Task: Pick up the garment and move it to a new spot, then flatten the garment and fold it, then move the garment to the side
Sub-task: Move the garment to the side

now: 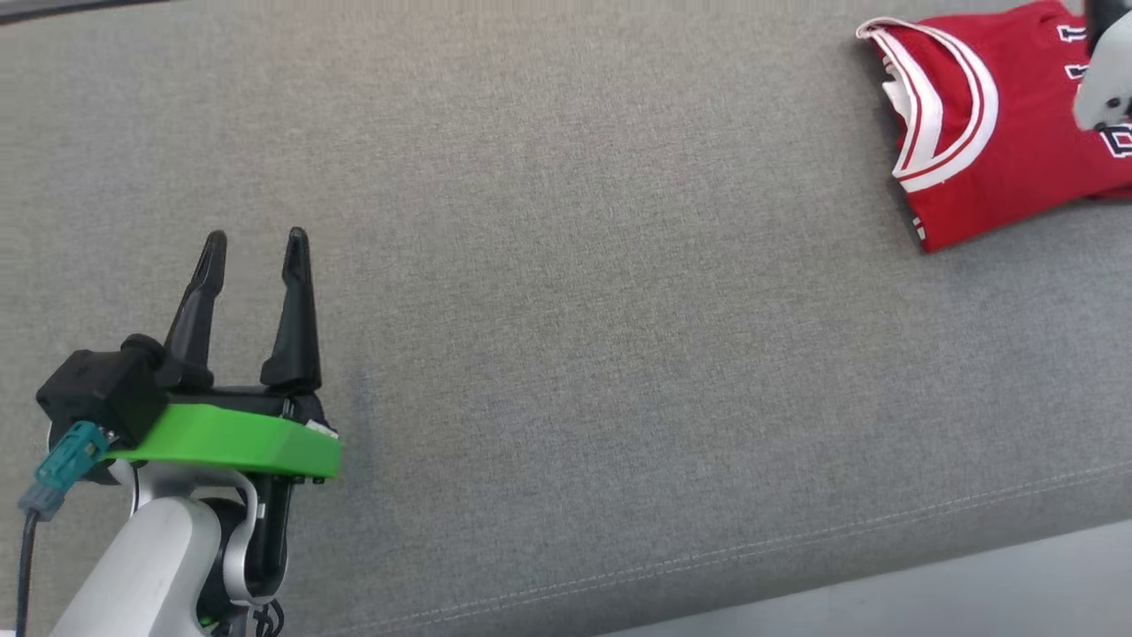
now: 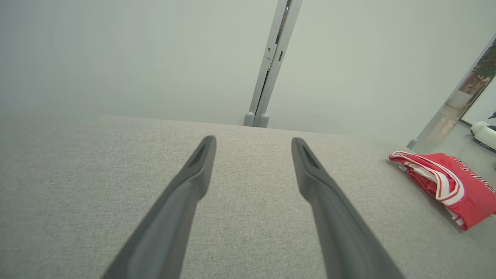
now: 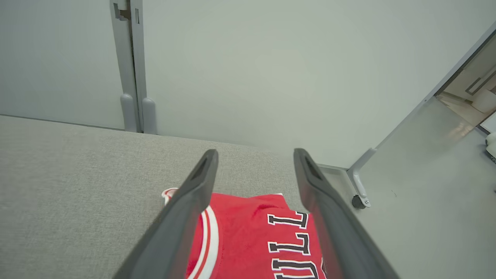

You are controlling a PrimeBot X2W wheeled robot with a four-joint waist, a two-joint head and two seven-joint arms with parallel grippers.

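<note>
Lying folded near the far right corner of the grey fabric table [image 1: 566, 354], the red basketball jersey [image 1: 982, 133] sits under the right tool [image 3: 255, 157], spread wide and empty. The left tool [image 1: 256, 237], equally wide, hovers toward the front left.

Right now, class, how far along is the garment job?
Done: the red jersey lies folded at the right end of the grey surface. In hand: nothing; left tool open over bare fabric, right tool open over the jersey. Left: likely only pulling the arms back.
</note>
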